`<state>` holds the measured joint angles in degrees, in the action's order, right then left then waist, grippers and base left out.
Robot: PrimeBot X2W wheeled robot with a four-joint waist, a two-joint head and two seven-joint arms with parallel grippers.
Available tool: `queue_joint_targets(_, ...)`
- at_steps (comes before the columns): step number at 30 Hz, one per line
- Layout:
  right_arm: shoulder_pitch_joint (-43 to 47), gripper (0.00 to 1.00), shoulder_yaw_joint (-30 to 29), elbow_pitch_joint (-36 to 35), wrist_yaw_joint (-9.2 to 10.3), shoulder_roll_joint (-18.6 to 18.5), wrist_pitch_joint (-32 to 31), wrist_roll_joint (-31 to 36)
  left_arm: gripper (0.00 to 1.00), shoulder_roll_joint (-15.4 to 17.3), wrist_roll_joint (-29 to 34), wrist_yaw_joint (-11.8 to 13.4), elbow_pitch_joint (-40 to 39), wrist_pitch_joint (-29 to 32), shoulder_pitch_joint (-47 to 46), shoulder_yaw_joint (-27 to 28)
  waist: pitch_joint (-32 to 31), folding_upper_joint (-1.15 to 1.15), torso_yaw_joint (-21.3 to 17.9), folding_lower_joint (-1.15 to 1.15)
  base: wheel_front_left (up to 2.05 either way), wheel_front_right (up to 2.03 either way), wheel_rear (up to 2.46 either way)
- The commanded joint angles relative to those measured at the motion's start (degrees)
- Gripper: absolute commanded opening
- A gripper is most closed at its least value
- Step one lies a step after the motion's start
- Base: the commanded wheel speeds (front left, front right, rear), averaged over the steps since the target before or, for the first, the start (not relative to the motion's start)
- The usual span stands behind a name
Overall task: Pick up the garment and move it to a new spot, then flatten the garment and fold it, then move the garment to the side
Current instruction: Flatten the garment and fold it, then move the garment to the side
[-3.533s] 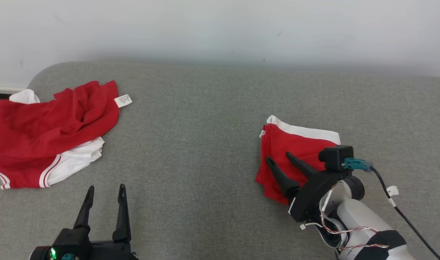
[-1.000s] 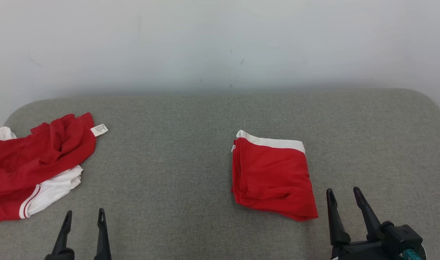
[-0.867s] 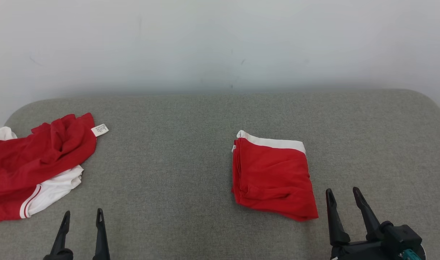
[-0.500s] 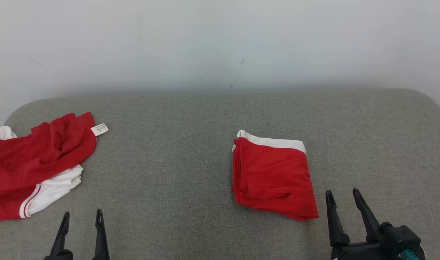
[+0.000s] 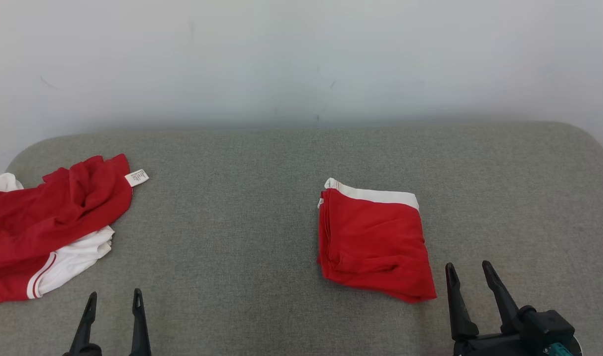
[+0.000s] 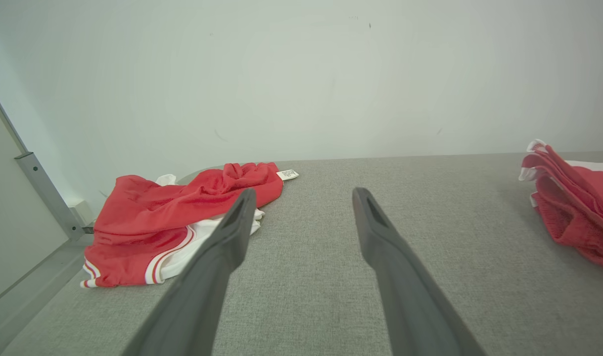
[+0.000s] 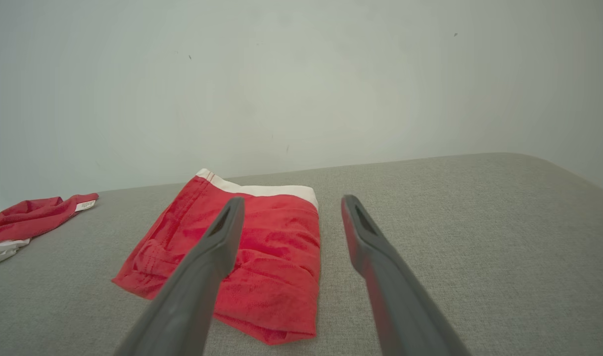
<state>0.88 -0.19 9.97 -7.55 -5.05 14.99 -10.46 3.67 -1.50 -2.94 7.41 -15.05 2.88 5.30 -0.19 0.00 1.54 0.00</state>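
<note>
To move the folded garment [image 5: 374, 244] aside well, I judge the right gripper [image 5: 468, 269], fingers released and empty just right of its lower right corner, should pinch all layers together so the fold does not open; the left gripper [image 5: 115, 296], lower left, is released too. The garment is a neat red rectangle with a white band at top, lying right of centre on the grey desk [image 5: 242, 222].
</note>
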Motion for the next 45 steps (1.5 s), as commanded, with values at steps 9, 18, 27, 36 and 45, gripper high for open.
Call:
queue_joint_targets(9, 0.59, 1.0, -0.01, 0.38, 0.14, -0.4, 0.26, 0.01, 1.0, 0.08, 0.01, 0.39, -0.28, -0.19, 0.73, -0.33, -0.04, 0.0, 0.01, 0.0, 0.0, 0.0, 0.0)
queue_joint_targets(18, 0.06, 1.0, -1.14, 0.6, 0.14, -0.39, 0.26, -0.37, 1.0, -0.05, -0.07, 0.73, -0.21, -0.19, 0.64, -0.8, 0.05, 0.0, 0.55, 0.0, 0.0, 0.0, 0.0)
queue_joint_targets(27, -5.54, 1.0, -0.86, 2.67, 0.14, -3.01, 0.26, -0.86, 1.0, -0.19, -0.45, 0.44, -0.33, -0.18, -0.86, -1.45, 1.81, 0.0, 1.85, 0.0, 0.0, 0.0, 0.0)
queue_joint_targets(36, -18.21, 1.0, 1.85, 13.46, 0.14, -7.07, -3.19, -2.31, 1.0, -0.38, -0.51, 0.19, 0.05, -0.18, -3.93, -3.01, 6.19, 0.0, 3.75, 0.0, 0.0, 0.0, 0.0)
queue_joint_targets(45, -25.46, 1.0, 5.2, 27.3, 0.14, -9.31, -6.86, -5.88, 1.0, -0.57, -1.07, 0.17, 0.57, -0.18, -7.01, -4.57, 9.98, 0.0, 5.32, 0.0, 0.0, 0.0, 0.0)
